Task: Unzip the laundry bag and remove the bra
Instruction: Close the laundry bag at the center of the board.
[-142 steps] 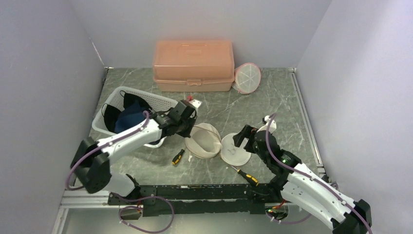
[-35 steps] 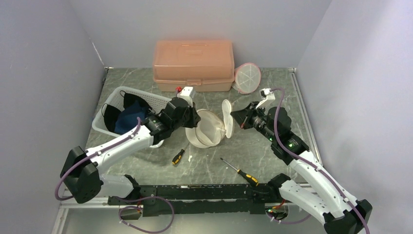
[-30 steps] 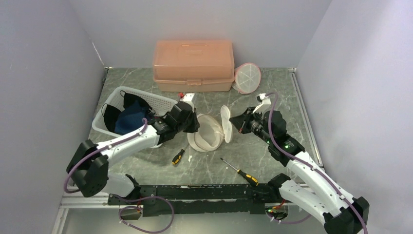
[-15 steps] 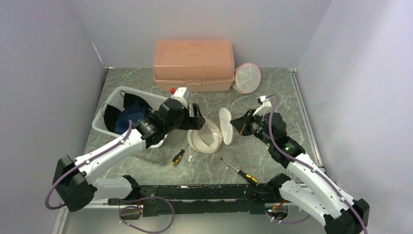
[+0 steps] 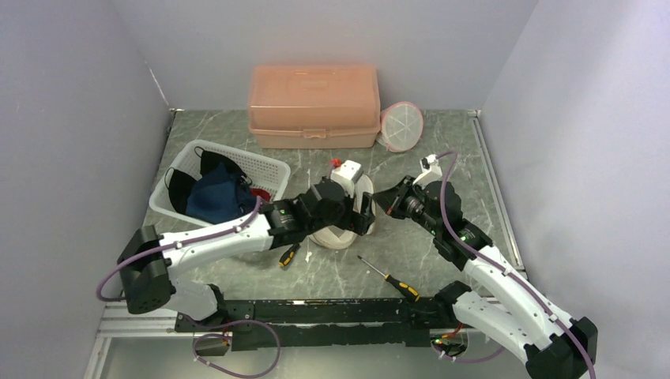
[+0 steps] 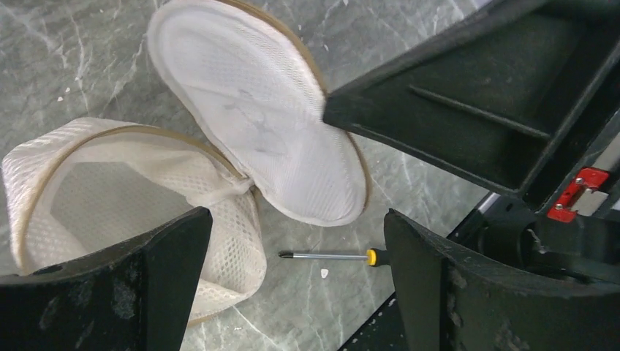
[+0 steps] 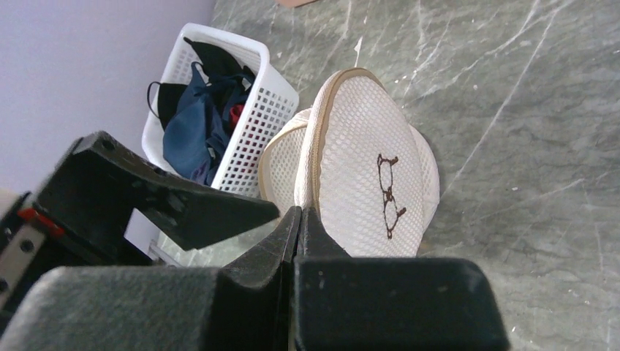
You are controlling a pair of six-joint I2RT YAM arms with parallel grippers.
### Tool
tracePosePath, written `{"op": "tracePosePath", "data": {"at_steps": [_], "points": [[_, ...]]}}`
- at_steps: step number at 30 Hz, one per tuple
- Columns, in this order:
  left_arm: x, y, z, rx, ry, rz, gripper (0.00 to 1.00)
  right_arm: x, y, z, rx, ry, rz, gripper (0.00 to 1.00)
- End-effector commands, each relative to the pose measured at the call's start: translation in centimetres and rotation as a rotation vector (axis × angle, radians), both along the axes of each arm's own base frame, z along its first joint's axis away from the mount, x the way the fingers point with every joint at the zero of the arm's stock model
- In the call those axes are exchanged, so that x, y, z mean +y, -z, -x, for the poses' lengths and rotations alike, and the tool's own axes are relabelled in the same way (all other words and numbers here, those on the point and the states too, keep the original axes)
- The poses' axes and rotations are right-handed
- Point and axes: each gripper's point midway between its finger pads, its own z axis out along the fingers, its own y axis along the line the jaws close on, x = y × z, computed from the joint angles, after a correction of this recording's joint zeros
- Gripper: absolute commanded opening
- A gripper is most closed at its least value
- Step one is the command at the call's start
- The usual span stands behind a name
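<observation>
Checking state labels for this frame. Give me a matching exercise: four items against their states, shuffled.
Items:
1. laundry bag
2. basket
3. left end effector
4. right end effector

States:
A. holds dark clothes
B. shut on the rim of the lid
C. open, over the bag
D. unzipped, lid raised

Pairs: 1-D, 2-A, 3-C, 4-B

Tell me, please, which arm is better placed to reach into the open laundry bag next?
Left, probably. The left tool is open just above the mouth of the laundry bag, while the right tool is shut on the lid, holding it up.
</observation>
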Motion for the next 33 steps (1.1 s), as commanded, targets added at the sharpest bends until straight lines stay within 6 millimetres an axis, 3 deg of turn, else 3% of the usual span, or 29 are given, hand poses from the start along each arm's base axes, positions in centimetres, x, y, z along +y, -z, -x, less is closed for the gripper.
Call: {"op": "tracePosePath", "data": {"at_steps": [1, 8, 15, 22, 25, 26, 30, 33], "points": [[-1.4, -2.4, -1.2, -0.121, -0.042, -0.006, 0.93, 0.5, -2.6, -0.4, -0.017, 0.015, -0.078, 0.00], [-2.7, -1.5, -1.7, -0.121, -0.045, -0.029, 0.93, 0.9, -3.0, -0.4, -0.001, 0.014, -0.124, 0.00], [-3.1, -0.2, -2.9, -0.122, -0.097, -0.049, 0.77, 1.2, -3.6, 0.1, 0.016, 0.002, -0.170, 0.00], [-3.8, 0.0, -2.9, -0.117, -0.091, -0.034, 0.32, 1.2, -3.5, 0.3, 0.024, -0.001, -0.175, 0.00], [-3.8, -0.2, -2.7, -0.114, -0.084, -0.021, 0.06, 1.1, -3.4, 0.3, 0.026, 0.000, -0.161, 0.00], [-3.7, -0.3, -2.7, -0.111, -0.088, -0.016, 0.03, 0.9, -3.5, 0.2, 0.027, 0.008, -0.148, 0.02], [-3.2, -0.9, -2.2, -0.108, -0.087, 0.012, 0.03, -0.4, -4.1, -0.1, 0.005, 0.051, -0.056, 0.48], [-2.7, -1.4, -2.0, -0.110, -0.093, 0.028, 0.03, -2.2, -4.7, -0.2, -0.031, 0.112, 0.018, 0.71]]}}
